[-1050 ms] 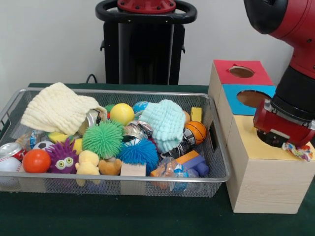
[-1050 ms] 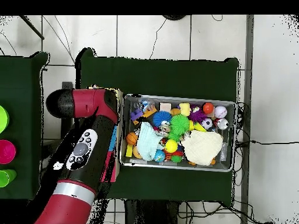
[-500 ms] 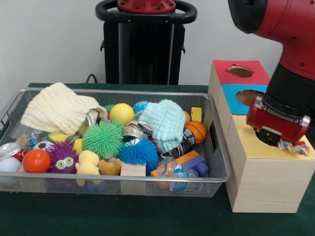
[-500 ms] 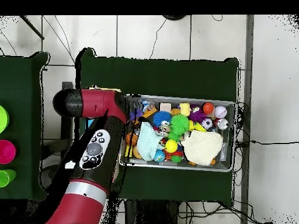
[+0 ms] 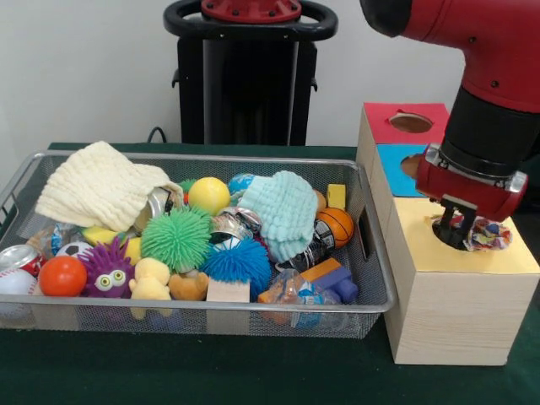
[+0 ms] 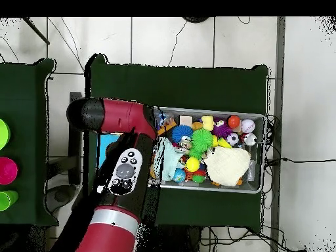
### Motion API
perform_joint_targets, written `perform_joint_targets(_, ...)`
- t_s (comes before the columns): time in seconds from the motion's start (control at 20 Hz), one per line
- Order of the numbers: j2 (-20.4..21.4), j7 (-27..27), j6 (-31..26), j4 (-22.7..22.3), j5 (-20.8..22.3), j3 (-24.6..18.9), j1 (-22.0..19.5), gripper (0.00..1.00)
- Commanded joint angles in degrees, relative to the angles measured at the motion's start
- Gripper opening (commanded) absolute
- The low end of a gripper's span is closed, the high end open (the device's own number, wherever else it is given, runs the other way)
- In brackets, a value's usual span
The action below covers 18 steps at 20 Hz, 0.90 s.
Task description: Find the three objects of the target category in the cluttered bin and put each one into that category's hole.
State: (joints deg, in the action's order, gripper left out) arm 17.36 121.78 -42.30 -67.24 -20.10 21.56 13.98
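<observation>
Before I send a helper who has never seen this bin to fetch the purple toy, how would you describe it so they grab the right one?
Start at the wire mesh bin and go to its front left corner in the front view. Between the plain orange ball and the yellow plush toy sits the spiky purple ball, the only thing there with two big round eyes.

robot lab, staged test setup — not home or shop. evidence: red and black arm [image 5: 472, 67] on black pedestal [image 5: 249, 72] against bare white wall [image 5: 84, 67]; dark green cloth [image 6: 177, 82] over table; pale tiled floor [image 6: 302, 98] with loose cables [image 6: 275, 157] trailing round table. wire mesh bin [image 5: 375, 278] packed with assorted toys, balls, cloths; wooden sorting box [image 5: 456, 312] beside it — red, blue, yellow tops, each with cut hole. second green-covered table [image 6: 20, 131] at edge, coloured cups [image 6: 5, 169] on it.
</observation>
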Motion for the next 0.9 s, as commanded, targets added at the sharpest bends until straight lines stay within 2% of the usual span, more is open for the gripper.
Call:
perform_joint_targets(0.05, 4.98, -1.90, -9.39, -5.21, 2.96, -5.27, -5.22, 0.00)
perform_joint_targets(0.35, 5.44, -0.25, -11.31, -3.52, 3.48, -5.84, -4.76, 0.00)
perform_joint_targets(0.9, 9.07, 2.11, -12.84, -4.16, 3.82, -6.21, -3.37, 0.00)
